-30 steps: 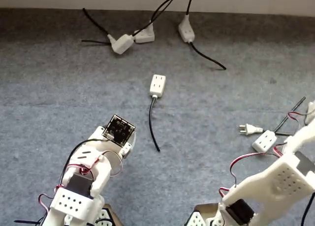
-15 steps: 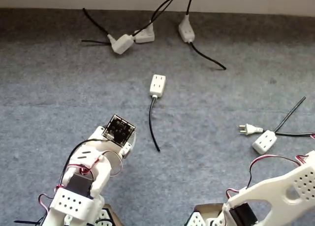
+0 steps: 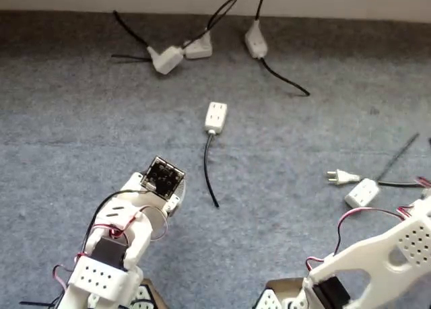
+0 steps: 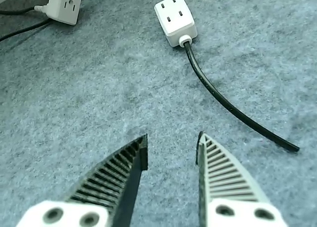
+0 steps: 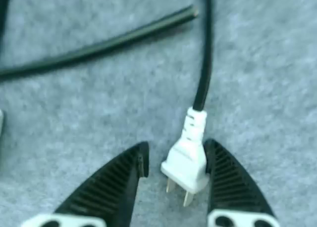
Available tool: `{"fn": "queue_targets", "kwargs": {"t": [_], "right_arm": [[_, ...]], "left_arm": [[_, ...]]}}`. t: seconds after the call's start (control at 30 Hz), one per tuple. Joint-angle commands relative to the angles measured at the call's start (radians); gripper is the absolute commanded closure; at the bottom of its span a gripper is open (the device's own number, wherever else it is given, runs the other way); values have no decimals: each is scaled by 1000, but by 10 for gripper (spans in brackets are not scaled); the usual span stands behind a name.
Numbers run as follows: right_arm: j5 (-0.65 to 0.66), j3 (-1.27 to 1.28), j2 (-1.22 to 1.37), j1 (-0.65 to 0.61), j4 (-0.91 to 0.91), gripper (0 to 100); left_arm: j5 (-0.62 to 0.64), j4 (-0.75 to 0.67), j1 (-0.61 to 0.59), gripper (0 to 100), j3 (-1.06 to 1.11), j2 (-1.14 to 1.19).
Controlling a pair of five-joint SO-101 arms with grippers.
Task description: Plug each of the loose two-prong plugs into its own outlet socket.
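My right gripper (image 5: 174,155) stood open around the plug (image 5: 187,162) lying on the carpet (image 5: 74,113) at right, not pinching. I judged it light, hard, slippery: grip its body, not the limp cord (image 5: 205,64). Left gripper (image 4: 171,145) gaped empty near the middle socket (image 4: 176,19).

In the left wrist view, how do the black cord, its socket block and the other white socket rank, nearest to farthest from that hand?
From the left hand:
1. black cord, lying just ahead, off to one side.
2. socket block, at the cord's far end.
3. other white socket, farthest, beyond the block.
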Motion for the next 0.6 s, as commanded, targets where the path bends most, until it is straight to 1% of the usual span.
{"fn": "queue_targets", "kwargs": {"t": [0.0, 0.07, 0.13, 0.27, 0.33, 0.4, 0.5, 0.57], "right_arm": [[5, 18, 8, -53, 56, 833], [3, 18, 10, -59, 44, 834], [3, 18, 10, -59, 38, 860], [3, 8, -1, -53, 44, 997], [3, -19, -7, -51, 59, 978], [3, -48, -19, -51, 87, 981], [2, -131, -48, -68, 168, 984], [-48, -200, -73, -107, 236, 984]], "left_arm": [[2, -21, 13, 836, 1, -7], [2, -21, 13, 836, 1, -7], [2, -21, 13, 836, 1, -7], [2, -21, 13, 836, -1, -7], [2, -21, 13, 836, -2, -7], [2, -21, 13, 836, -2, -7], [2, -21, 13, 836, -2, -7], [2, -21, 13, 836, -4, -7]]}}
